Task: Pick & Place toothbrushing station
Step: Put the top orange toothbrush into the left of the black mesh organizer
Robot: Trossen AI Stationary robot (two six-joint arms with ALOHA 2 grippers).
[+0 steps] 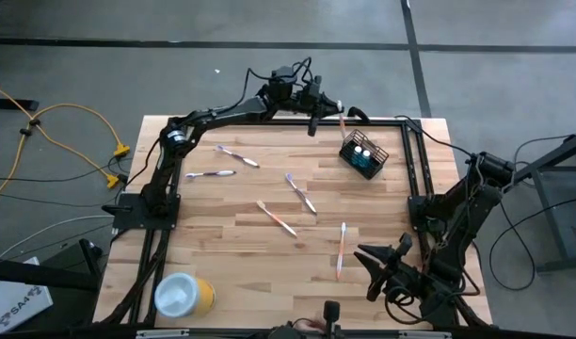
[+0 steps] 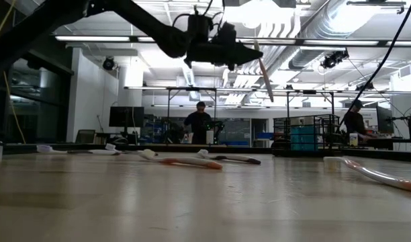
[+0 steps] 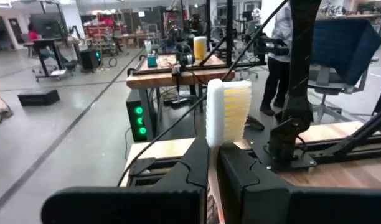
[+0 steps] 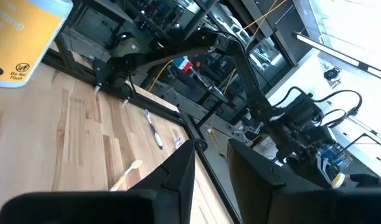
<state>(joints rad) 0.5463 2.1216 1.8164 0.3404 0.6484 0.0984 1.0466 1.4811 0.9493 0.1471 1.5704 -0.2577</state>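
While the left gripper pinches a thin white-bristled toothbrush above the black wire-mesh holder, the right gripper waits half-open, empty.

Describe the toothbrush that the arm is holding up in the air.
The toothbrush has a white head with pale yellowish bristles and a thin handle that looks like plastic. The left tool is shut on its handle, head upward. It hangs tilted, high above the table's far edge, just beside the black wire-mesh holder, touching nothing else.
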